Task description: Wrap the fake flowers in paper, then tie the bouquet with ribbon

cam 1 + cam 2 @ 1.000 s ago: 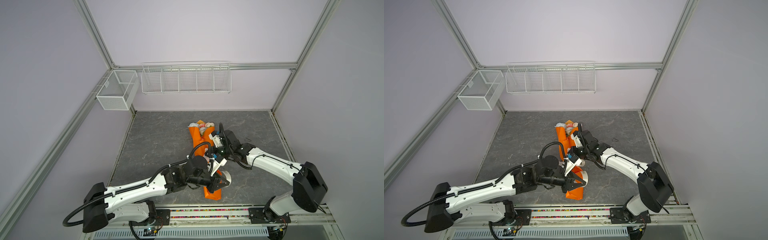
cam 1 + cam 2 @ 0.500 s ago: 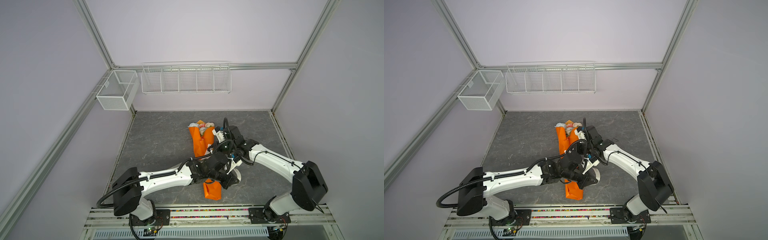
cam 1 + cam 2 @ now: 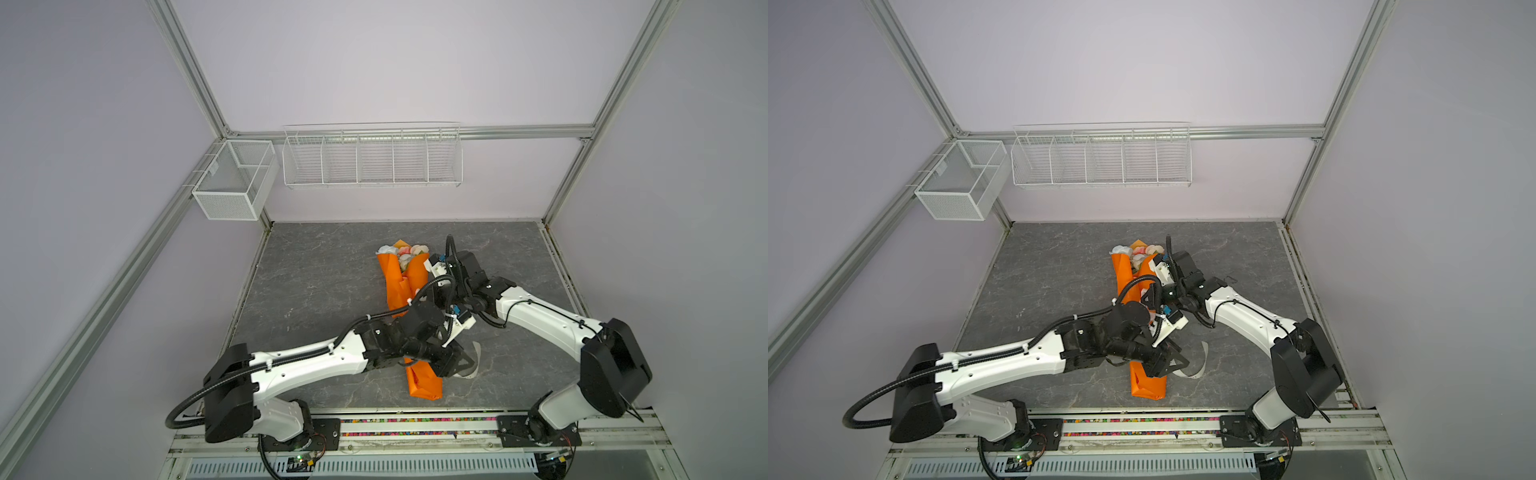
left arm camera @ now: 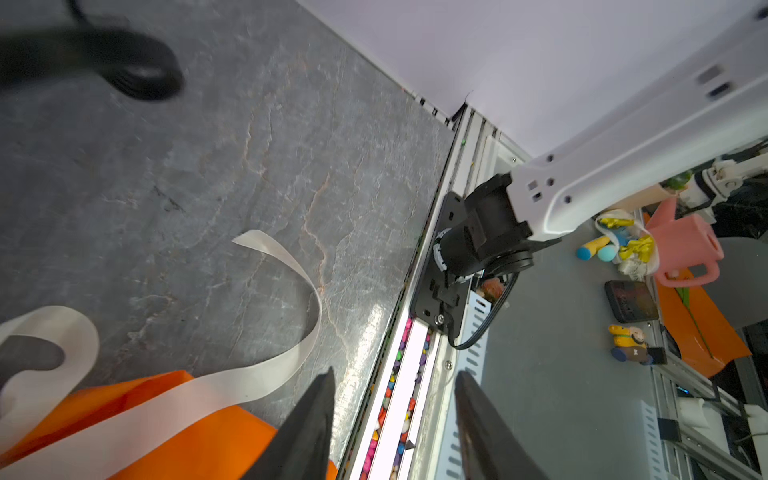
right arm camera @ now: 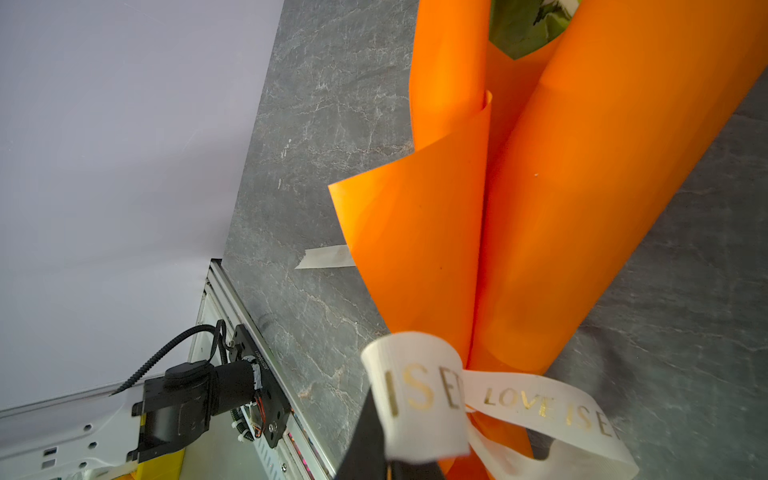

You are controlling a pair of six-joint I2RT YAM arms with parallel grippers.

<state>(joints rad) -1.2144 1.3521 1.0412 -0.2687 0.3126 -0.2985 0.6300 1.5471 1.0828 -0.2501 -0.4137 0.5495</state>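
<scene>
The left claw (image 4: 395, 380) has just opened. A moment ago it was shut; now its jaws stand moderately wide with nothing between them, only the worktop edge showing through the gap. In both top views it sits in the lower middle of the frame (image 3: 457, 366), over the narrow end of the orange paper (image 3: 422, 384), about where it was a second ago. So the change is a release, not a move.

Just beyond its fingers, the ribbon (image 4: 232, 388) lies loose. It runs across the orange paper and curls in an open loop on the grey worktop (image 3: 324, 270), with the free tail just right of the claw in a top view (image 3: 1200, 361).

The right claw (image 5: 388, 465) stays closed on the ribbon, and a printed loop of it drapes over one finger beside the pinched waist of the paper.

The bouquet (image 3: 403, 254) lies wrapped in the paper at the centre of the worktop. Its blooms poke out at the upper end, and its green leaves show inside the cone in the right wrist view.

I judge that the left arm has finished one pass with its end of the ribbon and let go in order to grasp it again. No knot shows yet. Only the right claw now holds any tension, so the wrap may slacken before the left claw takes the tail again.
</scene>
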